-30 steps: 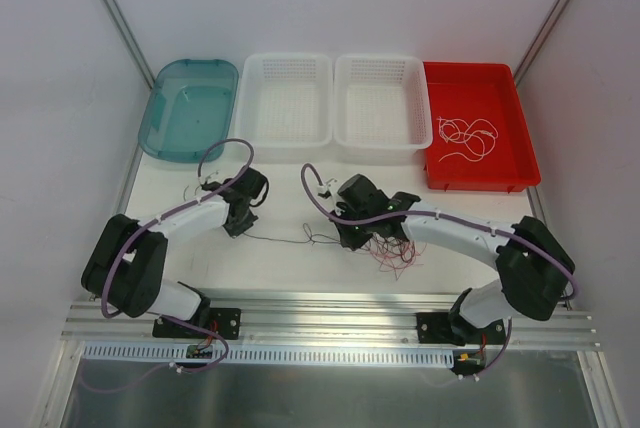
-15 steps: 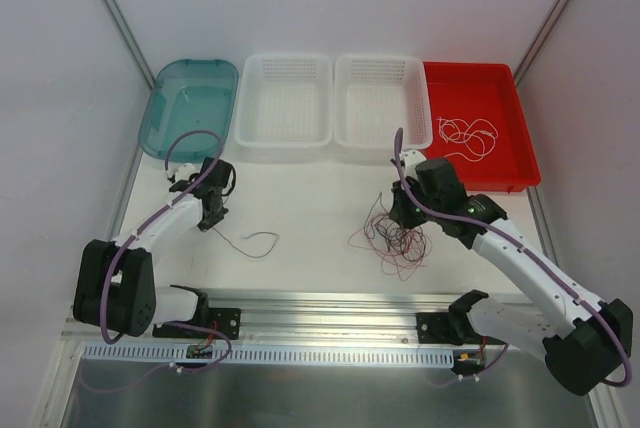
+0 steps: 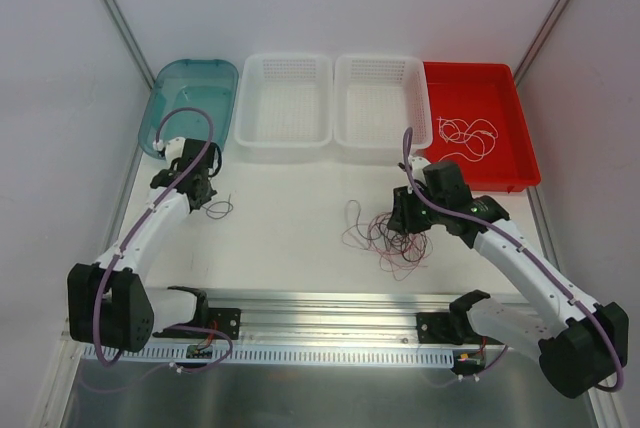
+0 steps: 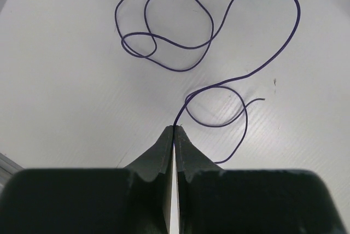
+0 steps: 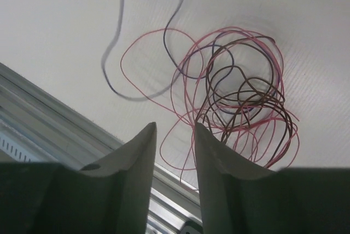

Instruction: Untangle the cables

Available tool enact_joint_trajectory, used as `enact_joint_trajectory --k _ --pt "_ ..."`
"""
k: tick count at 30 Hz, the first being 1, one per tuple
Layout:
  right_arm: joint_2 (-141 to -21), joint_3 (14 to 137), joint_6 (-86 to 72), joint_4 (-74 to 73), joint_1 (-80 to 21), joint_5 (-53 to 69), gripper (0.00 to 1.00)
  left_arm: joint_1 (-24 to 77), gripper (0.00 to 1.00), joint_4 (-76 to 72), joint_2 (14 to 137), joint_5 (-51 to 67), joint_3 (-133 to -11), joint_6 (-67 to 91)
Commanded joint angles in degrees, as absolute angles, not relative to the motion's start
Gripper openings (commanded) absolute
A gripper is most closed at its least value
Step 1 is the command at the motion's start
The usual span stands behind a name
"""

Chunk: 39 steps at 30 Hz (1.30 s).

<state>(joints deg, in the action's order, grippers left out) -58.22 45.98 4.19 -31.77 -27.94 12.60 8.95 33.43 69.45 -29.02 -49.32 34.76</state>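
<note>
Your left claw pinches one end of a purple cable curling ahead. Your right claw stands parted, a red-and-brown tangle just beyond its tips.

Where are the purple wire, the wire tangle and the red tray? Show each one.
purple wire (image 4: 299, 15): left wrist view, right bend of its big loop.
tangle (image 3: 392, 244): top view, its dense middle.
red tray (image 3: 508, 170): top view, bare floor.
</note>
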Motion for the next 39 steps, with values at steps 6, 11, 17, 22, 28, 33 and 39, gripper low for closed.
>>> enact_joint_trajectory --k 6,11,17,22,28,33,39 --pt "-57.0 45.9 4.9 -30.8 -27.9 16.1 0.71 8.8 0.07 32.5 72.1 -31.6 -53.3 25.4" --pt "-55.5 45.5 5.3 -31.5 -27.9 16.3 0.85 8.7 0.29 30.5 73.7 -30.6 -53.1 24.8" --pt "-53.9 45.1 5.7 -31.6 -28.0 16.8 0.88 5.6 0.93 27.2 75.2 -27.0 -52.0 22.9" --pt "-54.2 44.5 5.9 -31.2 -28.1 16.9 0.88 2.7 0.99 24.7 77.2 -21.5 -51.5 22.2" --pt "-54.8 44.1 6.1 -30.8 -28.1 17.1 0.88 0.6 0.99 23.6 82.0 -16.4 -51.9 21.7" --pt "-55.2 43.9 6.1 -30.7 -28.1 17.1 0.88 0.5 0.99 23.1 87.2 -15.0 -52.6 22.0" --pt "-54.8 43.8 6.2 -30.8 -28.3 16.5 0.88 0.4 0.91 23.1 91.1 -10.6 -52.4 23.7"
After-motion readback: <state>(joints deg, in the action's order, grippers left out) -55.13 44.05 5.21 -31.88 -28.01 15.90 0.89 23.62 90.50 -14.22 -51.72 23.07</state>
